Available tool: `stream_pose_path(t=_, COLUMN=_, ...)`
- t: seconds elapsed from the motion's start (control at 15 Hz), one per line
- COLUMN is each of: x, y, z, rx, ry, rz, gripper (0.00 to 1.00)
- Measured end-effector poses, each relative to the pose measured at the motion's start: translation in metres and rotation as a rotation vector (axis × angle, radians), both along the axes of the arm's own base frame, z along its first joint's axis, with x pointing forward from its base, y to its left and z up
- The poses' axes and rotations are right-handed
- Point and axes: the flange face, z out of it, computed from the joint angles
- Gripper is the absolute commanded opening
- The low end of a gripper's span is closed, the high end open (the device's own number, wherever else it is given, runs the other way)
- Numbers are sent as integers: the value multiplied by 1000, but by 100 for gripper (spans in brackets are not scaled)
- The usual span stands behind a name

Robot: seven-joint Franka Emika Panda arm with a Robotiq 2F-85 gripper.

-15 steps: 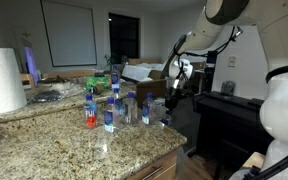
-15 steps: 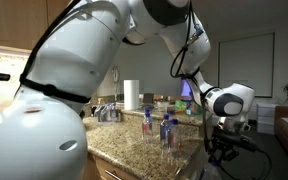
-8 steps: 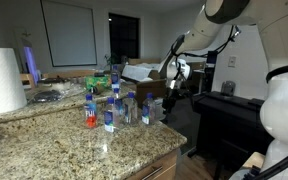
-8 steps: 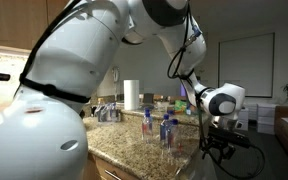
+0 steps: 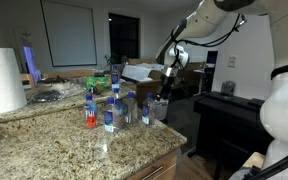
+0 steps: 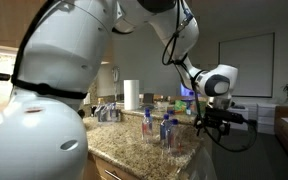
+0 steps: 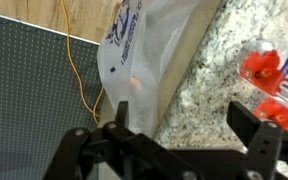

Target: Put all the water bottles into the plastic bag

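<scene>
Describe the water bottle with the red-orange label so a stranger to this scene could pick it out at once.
Find the speckled granite counter with the big white paper-towel roll at one end. A cluster of small clear bottles stands mid-counter; the wanted bottle is on the roll's side of it. Its label is red-orange, its neighbours' blue.

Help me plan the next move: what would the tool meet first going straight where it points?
Likely the plastic bag beside the counter edge, centred ahead of the open tool; depth is unclear.
</scene>
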Motion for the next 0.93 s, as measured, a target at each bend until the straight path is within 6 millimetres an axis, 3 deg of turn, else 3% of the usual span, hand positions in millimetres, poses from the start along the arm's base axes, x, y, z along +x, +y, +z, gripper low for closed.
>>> stream_pose_path(t=0.27, x=10, y=31, z=78, rx=37, ry=-102, rz=133, gripper=100)
stream_pose_path(t=0.47, x=7, y=63, z=117, rx=68, ry=-145, rz=255, gripper=100)
stream_pose_path(t=0.67, x=-1, y=93, z=130, rx=113, ry=-119, rz=379, gripper=100)
stream_pose_path(t=0.93, x=-13, y=124, z=123, rx=164, ry=-29, rz=488, gripper=100)
